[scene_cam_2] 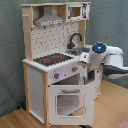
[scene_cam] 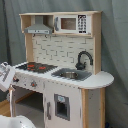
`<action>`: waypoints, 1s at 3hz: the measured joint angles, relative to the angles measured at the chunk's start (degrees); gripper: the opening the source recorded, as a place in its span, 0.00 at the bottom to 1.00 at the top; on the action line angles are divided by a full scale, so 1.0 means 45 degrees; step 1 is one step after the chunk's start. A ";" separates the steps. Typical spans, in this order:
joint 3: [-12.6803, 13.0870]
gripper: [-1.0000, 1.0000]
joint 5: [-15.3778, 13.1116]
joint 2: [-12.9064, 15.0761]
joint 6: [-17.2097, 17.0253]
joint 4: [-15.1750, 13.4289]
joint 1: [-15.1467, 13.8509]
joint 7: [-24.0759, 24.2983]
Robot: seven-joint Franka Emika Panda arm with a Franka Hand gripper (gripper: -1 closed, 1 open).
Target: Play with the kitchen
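The kitchen point(scene_cam: 62, 75) is a tall white and light-wood toy unit with a grey hood point(scene_cam: 39, 29), a red-ringed black hob point(scene_cam: 36, 66), a sink point(scene_cam: 71, 75) and a black faucet point(scene_cam: 83, 59). In the second exterior view the kitchen point(scene_cam_2: 55, 70) stands at the left, with its windowed oven door point(scene_cam_2: 67, 102) low at the front. My gripper point(scene_cam_2: 84, 61) reaches in from the second exterior view's right, close to the counter's front corner beside the knobs point(scene_cam_2: 57, 75). In the first exterior view the gripper point(scene_cam: 6, 77) shows at the left edge, next to the hob end.
The white arm point(scene_cam_2: 112, 60), with a blue light point(scene_cam_2: 99, 48) on it, fills the second exterior view's right. A grey curtain point(scene_cam: 112, 45) hangs behind the kitchen. The wooden floor point(scene_cam_2: 20, 117) lies in front. A white rounded part point(scene_cam: 15, 122) sits at the bottom left.
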 joint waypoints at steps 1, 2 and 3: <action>0.0001 1.00 0.1141 0.0428 0.0074 -0.0490 0.0003 -0.0826; 0.0004 1.00 0.2083 0.0721 0.0144 -0.1053 0.0002 -0.1674; 0.0010 1.00 0.2845 0.0971 0.0546 -0.1684 -0.0018 -0.2700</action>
